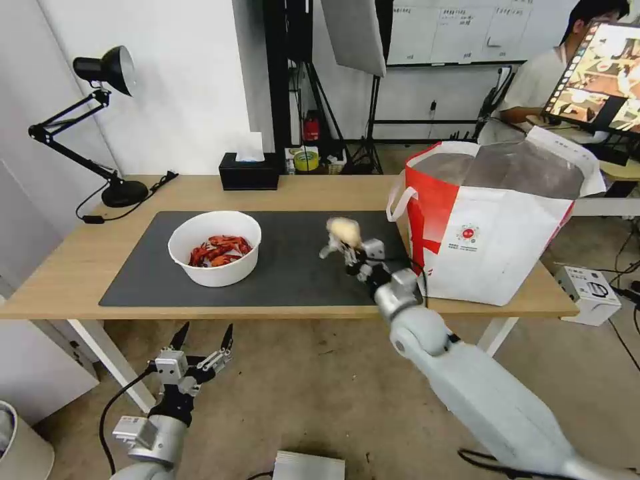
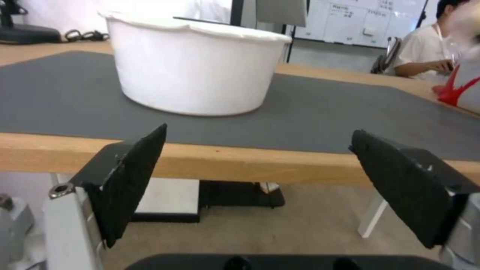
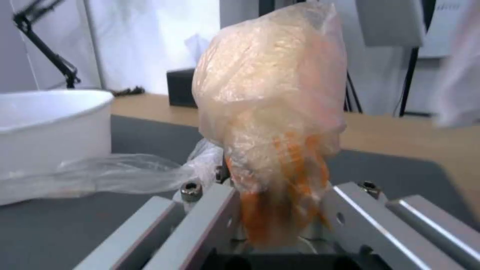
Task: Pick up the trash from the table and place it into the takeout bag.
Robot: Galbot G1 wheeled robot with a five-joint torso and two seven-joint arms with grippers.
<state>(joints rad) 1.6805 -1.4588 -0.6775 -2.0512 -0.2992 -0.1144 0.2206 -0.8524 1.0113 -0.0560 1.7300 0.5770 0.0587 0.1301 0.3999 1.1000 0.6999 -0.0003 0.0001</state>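
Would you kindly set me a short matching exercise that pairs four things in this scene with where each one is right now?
Things:
1. clear bag with beige lump
2. white bowl of red crayfish
3. takeout bag
4. left gripper

Places:
A. on the grey mat
B. below the table edge, open
C. held in the right gripper
D. on the table's right end

Pairs: 1-C, 2-A, 3-D, 4-B

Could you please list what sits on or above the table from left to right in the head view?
Black desk lamp → white bowl of red crayfish → clear bag with beige lump, shut in the right hand → takeout bag. The left hand hangs open below the table edge.
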